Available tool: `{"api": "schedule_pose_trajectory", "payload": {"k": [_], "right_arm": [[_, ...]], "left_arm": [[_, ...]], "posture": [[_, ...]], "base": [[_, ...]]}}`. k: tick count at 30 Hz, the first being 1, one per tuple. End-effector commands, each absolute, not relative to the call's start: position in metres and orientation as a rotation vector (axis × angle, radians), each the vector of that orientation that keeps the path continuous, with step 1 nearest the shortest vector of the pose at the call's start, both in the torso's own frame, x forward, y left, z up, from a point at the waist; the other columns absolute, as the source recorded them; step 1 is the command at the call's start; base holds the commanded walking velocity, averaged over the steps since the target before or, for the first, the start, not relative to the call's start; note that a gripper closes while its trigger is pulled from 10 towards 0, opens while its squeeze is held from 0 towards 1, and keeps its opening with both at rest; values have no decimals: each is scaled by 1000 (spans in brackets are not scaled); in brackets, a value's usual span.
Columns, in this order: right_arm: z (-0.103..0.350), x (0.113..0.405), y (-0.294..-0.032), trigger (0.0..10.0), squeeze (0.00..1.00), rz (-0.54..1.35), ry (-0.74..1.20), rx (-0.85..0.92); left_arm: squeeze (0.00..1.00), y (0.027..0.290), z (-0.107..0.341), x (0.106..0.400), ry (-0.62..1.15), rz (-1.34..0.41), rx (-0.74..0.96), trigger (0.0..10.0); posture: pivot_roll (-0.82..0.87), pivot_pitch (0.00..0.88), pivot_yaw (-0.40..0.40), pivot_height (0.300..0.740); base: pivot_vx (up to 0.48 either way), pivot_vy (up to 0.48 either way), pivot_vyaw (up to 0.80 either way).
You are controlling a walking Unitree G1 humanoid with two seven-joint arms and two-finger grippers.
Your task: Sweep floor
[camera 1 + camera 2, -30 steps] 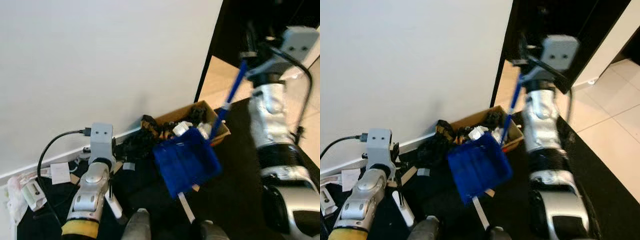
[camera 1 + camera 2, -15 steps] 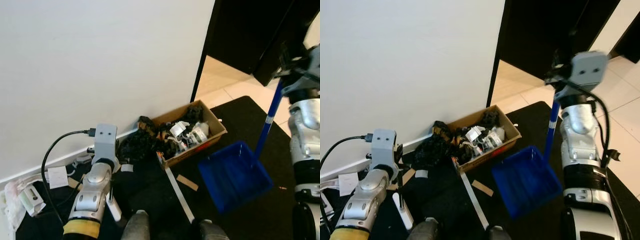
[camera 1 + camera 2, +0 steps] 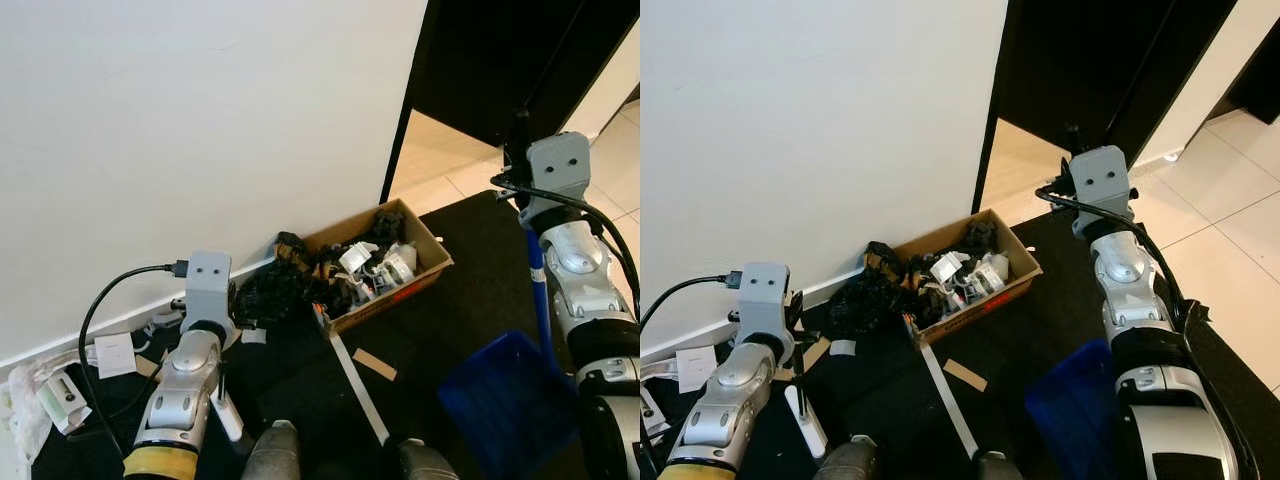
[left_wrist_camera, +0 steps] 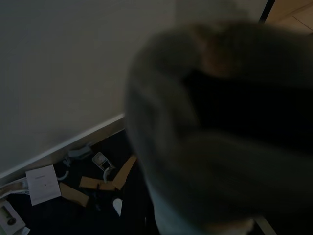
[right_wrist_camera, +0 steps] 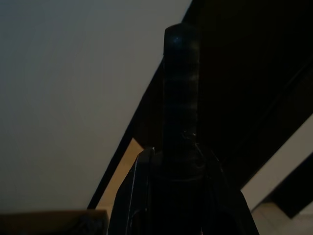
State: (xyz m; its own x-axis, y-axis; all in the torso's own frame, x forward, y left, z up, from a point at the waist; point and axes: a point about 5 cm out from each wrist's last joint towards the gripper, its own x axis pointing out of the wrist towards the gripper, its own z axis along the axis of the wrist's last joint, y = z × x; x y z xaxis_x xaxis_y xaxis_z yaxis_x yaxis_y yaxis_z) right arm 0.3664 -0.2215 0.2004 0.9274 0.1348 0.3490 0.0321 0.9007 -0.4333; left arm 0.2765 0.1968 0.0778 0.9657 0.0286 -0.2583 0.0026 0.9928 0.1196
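Observation:
A blue dustpan (image 3: 505, 400) hangs low over the black mat at the right, on a long blue handle (image 3: 540, 290). My right gripper (image 5: 180, 161) is shut on the handle's black top grip (image 5: 181, 93), with a finger (image 5: 131, 196) on each side. My right arm (image 3: 1125, 290) stands upright above the pan. My left arm (image 3: 185, 375) is held low by the wall at the left, above a white stick (image 3: 228, 412). A blurred dark shape (image 4: 220, 127) blocks most of the left wrist view.
An open cardboard box (image 3: 432, 262) of rubbish stands against the white wall, with a black heap (image 3: 280, 290) beside it. A white strip (image 3: 357, 390) and a cardboard scrap (image 3: 372, 364) lie on the mat. Papers (image 3: 115, 352) and a black cable (image 3: 100, 300) are at the left. A doorway (image 3: 440, 150) leads to tiled floor.
The dustpan, held over the cardboard box a second ago, has swung right and down to the lower right. My right arm moved with it. The left arm stayed put.

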Motion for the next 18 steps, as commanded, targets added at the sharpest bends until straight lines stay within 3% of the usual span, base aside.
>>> {"api": "schedule_pose_trajectory", "payload": {"k": [1, 5, 18], "right_arm": [[201, 367, -217, 10000, 0, 70, -409, -486], [190, 372, -206, 10000, 0, 81, -378, -373], [175, 385, -189, 10000, 0, 46, -265, -247]], "left_arm": [[0, 204, 63, 266, 343, 34, 128, 10000], [0, 206, 62, 261, 352, 37, 136, 10000], [0, 216, 62, 247, 371, 62, 154, 10000]], "posture": [[292, 184, -15, 740], [312, 196, -14, 740], [359, 220, -22, 740]], "base": [[0, 0, 0], [0, 0, 0], [0, 0, 0]]}}
